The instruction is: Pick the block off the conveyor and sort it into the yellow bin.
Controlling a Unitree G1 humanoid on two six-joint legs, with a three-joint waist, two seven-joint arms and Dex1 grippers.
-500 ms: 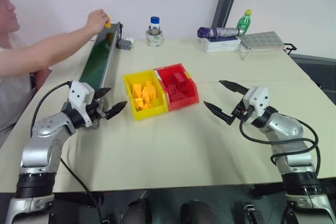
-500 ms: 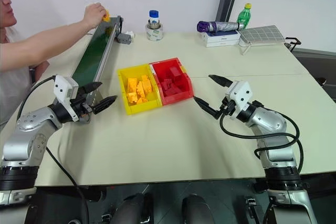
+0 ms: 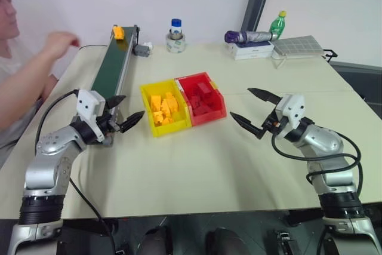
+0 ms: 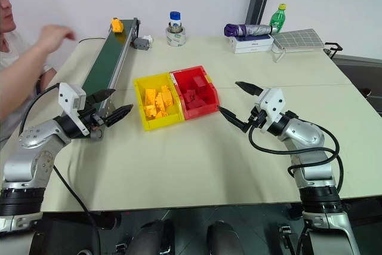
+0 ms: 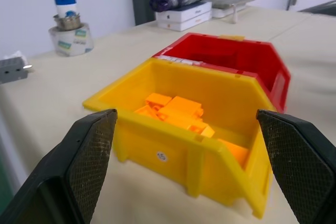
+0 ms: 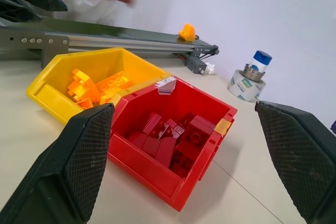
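A small yellow-orange block (image 3: 119,31) sits on the far end of the conveyor (image 3: 113,67), whose dark green belt runs along the table's left side; the right wrist view also has the block (image 6: 186,31). The yellow bin (image 3: 170,128) stands mid-table, holding several orange blocks, and its near wall (image 5: 173,153) faces the left wrist camera. My left gripper (image 3: 133,107) hovers open and empty by the conveyor's near end, pointing at the yellow bin. To the right of the bins my right gripper (image 3: 241,104) is open and empty too.
A red bin (image 3: 209,117) of dark red blocks touches the yellow bin's right side. A person's hand (image 3: 59,43) hovers left of the conveyor's far end. At the table's back are a tape roll with a bottle (image 3: 175,40), a folded umbrella (image 3: 248,37) on boxes and a green bottle (image 3: 277,23).
The person's hand has let go of the block on the belt's far end and drawn back to the left. Both arms have kept still.
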